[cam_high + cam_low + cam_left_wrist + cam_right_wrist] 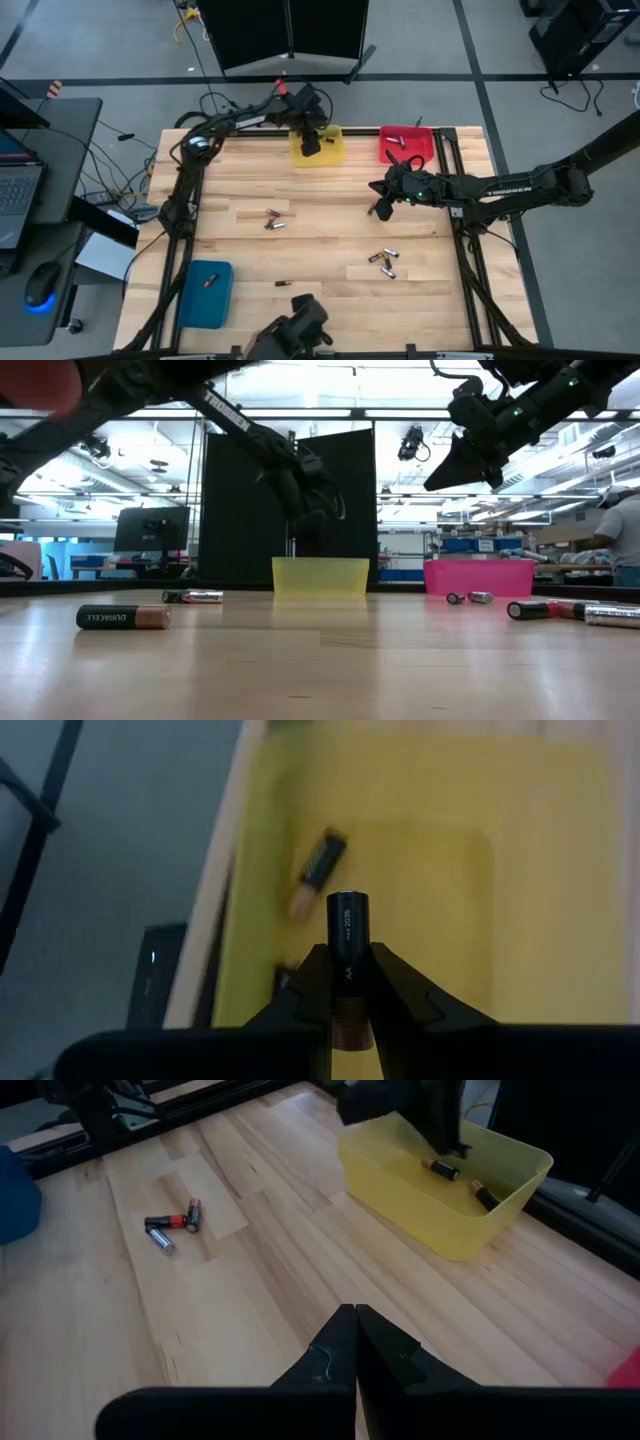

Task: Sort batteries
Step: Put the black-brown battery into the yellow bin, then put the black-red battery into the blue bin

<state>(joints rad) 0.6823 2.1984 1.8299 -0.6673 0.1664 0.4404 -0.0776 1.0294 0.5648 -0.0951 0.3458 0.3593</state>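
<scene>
Currently, item one: my left gripper, hanging over the yellow bin at the far edge of the table, clamped on a black battery that stands out past the fingertips. A second black-and-copper cell already lies in that bin.

Item two: my right gripper, empty, fingers pressed together, raised above the boards just this side of the red bin, which holds a cell or two.

Item three: loose stock on the wood. A small cluster left of centre, another cluster toward the near right, and a single dark cell near the front edge. One more sits in the blue bin at the near left.

Handling note, my judgement: these cells look hard, smooth and round, light for the arm, apt to roll or squirt out of a careless pinch. I would take each across its middle, fingers square to its length.
</scene>
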